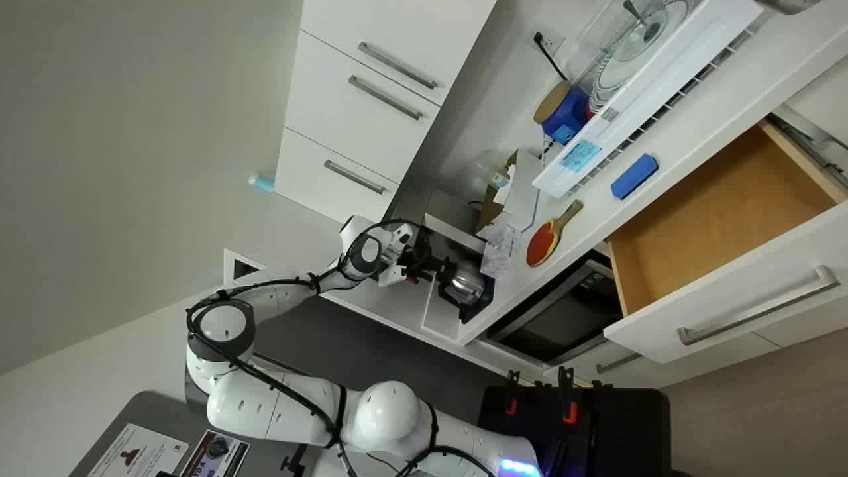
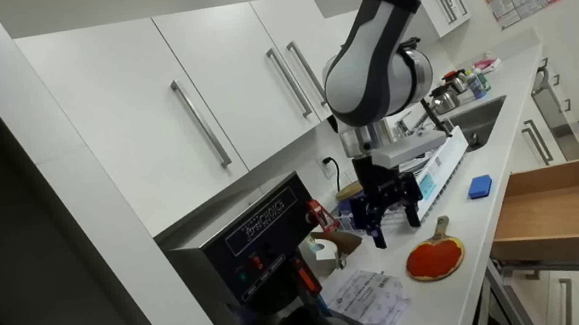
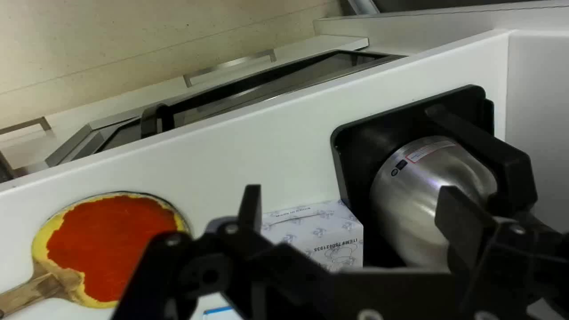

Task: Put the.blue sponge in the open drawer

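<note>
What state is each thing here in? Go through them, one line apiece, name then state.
Gripper: open, holding nothing
Blue sponge: lying on the counter
Wood-lined drawer: pulled open, sponge not inside
Red-faced paddle: lying on the counter, red side up
Steel coffee pot: standing on a black base, contents hidden
Upper cabinet doors: shut
Black plug: in the wall outlet
Under-counter appliance: green display lit, digits unreadable

Matt blue sponge [image 1: 634, 176], smooth wood-lined drawer [image 1: 719, 218], shiny metal carafe [image 3: 411, 200]
</note>
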### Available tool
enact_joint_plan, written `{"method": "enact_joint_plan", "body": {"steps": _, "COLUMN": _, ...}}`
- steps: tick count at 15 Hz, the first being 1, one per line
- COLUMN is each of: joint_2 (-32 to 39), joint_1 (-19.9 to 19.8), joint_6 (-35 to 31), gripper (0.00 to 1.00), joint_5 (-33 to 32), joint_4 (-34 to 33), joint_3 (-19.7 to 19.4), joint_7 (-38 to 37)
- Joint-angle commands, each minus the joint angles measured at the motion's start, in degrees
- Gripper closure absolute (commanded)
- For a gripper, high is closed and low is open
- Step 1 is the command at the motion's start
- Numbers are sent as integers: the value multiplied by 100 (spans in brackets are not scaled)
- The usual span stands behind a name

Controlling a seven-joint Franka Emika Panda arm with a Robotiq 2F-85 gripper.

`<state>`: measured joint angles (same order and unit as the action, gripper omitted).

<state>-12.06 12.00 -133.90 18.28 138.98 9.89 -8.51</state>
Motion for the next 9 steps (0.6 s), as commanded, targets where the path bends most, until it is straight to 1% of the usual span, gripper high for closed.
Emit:
{"method": "enact_joint_plan", "body": {"steps": 1, "joint_2": -2, "joint_1": -19, "joint_6": 12, "gripper": 0, "joint_5": 2, "joint_4": -6, "joint_3": 16, "joint_7": 2}}
{"method": "enact_joint_plan", "body": {"steps": 5, "joint_2": -2, "joint_1": -19, "joint_6": 12, "gripper": 0, "joint_5": 1, "joint_4": -7, "joint_3": 16, "joint_7": 2}}
{"method": "enact_joint_plan", "body": {"steps": 7, "joint_2": 6, "joint_1": -203, "joint_6": -248, "gripper": 0, "joint_5": -275, "joint_4": -21, "joint_3": -10, "joint_7": -305}}
{"method": "enact_joint_plan", "body": {"steps": 9, "joint_2": 6, "joint_1": -473, "joint_6": -425, "gripper": 0, "joint_5": -539, "joint_4": -76, "joint_3": -141, "joint_7": -651}}
